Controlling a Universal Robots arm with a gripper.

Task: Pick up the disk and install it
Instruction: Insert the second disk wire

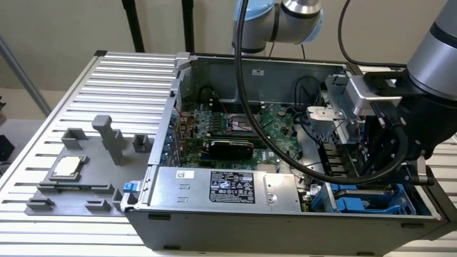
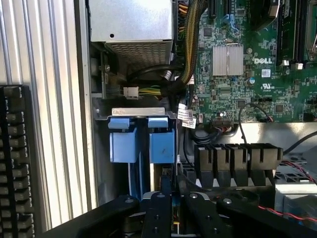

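Slatted table point(image 1: 107, 80) under computer case point(image 1: 286, 214)

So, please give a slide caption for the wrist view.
Gripper above blue drive caddies inside the open Dell computer case, beside the motherboard.

A grey-silver Universal Robots arm point(image 1: 437, 51) with a pale blue joint cap point(image 1: 282, 24), trailing thick black cables point(image 1: 246, 101), carries a silver metal wrist bracket point(image 1: 360, 93) above the open computer case point(image 1: 286, 214); its black gripper point(image 2: 166, 215) linkages show round pivot screws.
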